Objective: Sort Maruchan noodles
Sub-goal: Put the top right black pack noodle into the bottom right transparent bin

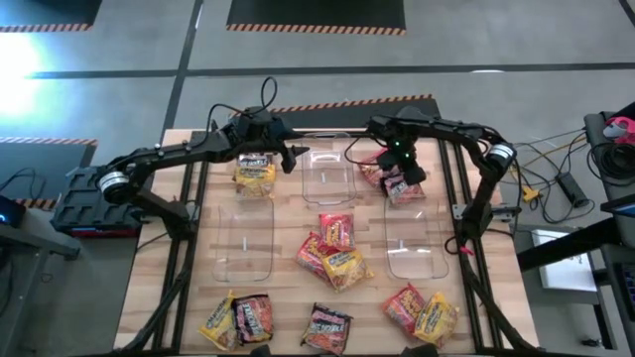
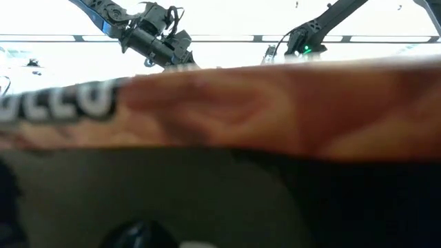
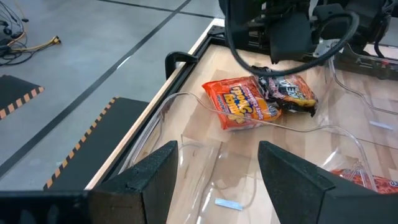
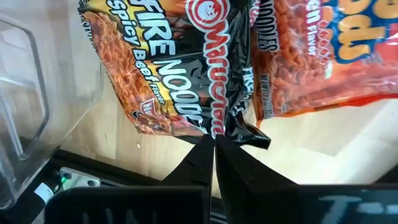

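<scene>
**Right claw pinches a black noodle packet at the far right**

Your right claw [image 4: 213,144] is pressed together on the crinkled edge of a black noodle packet [image 4: 180,68], which lies on the counter at the far right, touching a red packet [image 4: 323,62]. Your left claw [image 3: 217,171] is spread with nothing between its fingers, hovering over the far middle bin [image 1: 329,171]. On the counter at the far left you have a yellow packet [image 1: 255,177] with a dark one on it. On the counter [image 1: 288,297], a cluster of red and yellow packets [image 1: 332,253] sits in the middle, between two near bins. Along the near edge lie a yellow and dark pair [image 1: 238,319] on the left, a black packet [image 1: 327,327] in the middle, and a red and yellow pair [image 1: 422,312] on the right.
</scene>
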You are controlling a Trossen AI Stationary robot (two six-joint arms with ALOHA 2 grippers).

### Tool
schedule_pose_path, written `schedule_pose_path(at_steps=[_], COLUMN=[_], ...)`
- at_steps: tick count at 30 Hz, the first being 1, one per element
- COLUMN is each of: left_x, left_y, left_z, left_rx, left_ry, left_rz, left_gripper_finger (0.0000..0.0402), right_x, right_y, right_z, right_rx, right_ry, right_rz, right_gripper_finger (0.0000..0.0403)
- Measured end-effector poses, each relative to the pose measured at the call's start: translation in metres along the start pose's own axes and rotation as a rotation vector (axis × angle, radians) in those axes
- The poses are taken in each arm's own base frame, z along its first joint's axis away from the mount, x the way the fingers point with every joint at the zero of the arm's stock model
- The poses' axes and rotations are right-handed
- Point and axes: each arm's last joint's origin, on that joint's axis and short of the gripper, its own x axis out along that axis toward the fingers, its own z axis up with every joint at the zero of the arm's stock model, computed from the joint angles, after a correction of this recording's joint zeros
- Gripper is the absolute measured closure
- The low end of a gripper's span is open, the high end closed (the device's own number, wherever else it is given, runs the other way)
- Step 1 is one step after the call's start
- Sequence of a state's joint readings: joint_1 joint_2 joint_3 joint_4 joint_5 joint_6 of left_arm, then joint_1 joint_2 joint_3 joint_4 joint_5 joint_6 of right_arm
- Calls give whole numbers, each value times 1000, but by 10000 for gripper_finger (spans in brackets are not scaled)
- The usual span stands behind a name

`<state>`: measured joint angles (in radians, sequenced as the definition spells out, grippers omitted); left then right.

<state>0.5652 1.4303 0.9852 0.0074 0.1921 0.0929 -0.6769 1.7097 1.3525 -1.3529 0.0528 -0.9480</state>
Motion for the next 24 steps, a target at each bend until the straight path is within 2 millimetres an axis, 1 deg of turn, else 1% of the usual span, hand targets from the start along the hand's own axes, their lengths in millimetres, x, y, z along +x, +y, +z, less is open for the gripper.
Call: schedule_pose_path(at_steps=[5,8,11,14,18,24], left_x=[0,0,0,0,0,1], left_y=[0,0,0,0,0,-1], left_z=[0,0,0,0,0,-1], left_rx=[-5,-7,-16,-21,-23,-23], left_ry=[0,0,1,1,1,7], left_rz=[0,0,0,-1,-1,-4], left_gripper_finger=[196,196,196,196,196,196], right_x=[-7,-7,-4,0,2,2], right_y=[4,3,-3,-7,-9,-13], right_z=[-3,-2,1,-1,-10,-20], right_rx=[52,128,263,410,512,634], right_ry=[-17,-25,-47,-43,-12,-6], right_rz=[-23,-30,-50,-36,2,27], right_gripper_finger=[394,394,394,389,364,304])
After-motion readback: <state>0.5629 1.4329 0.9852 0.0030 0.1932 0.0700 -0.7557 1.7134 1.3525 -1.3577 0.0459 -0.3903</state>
